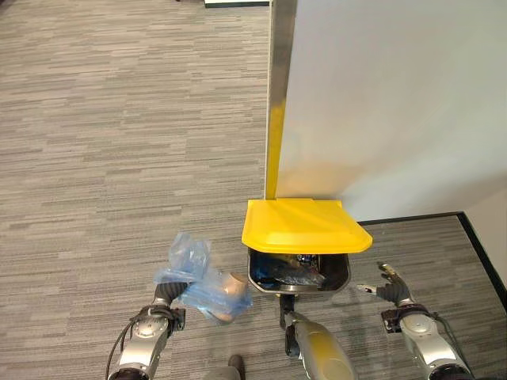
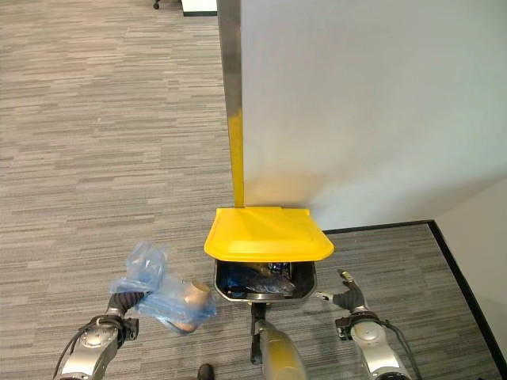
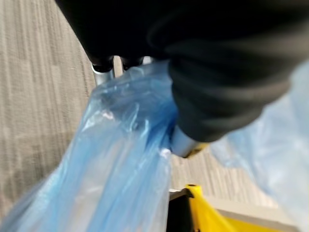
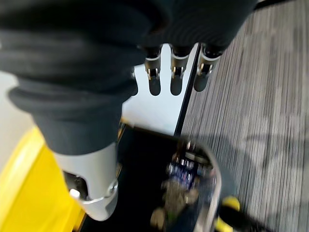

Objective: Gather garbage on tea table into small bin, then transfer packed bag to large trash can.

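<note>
Beside open trash can, left hand seemingly gripping bag

One translucent blue plastic bag, bulging with rubbish. One large dark trash can, open, litter inside. One yellow plastic lid, raised above can. One white partition panel with one metal edge post. Two robot hands: left hand, right hand.

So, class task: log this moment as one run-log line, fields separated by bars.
stage: bag at bin | left hand: shut on blue bag | right hand: open, beside large trash can | yellow lid: raised | bag: not yet inside
</note>
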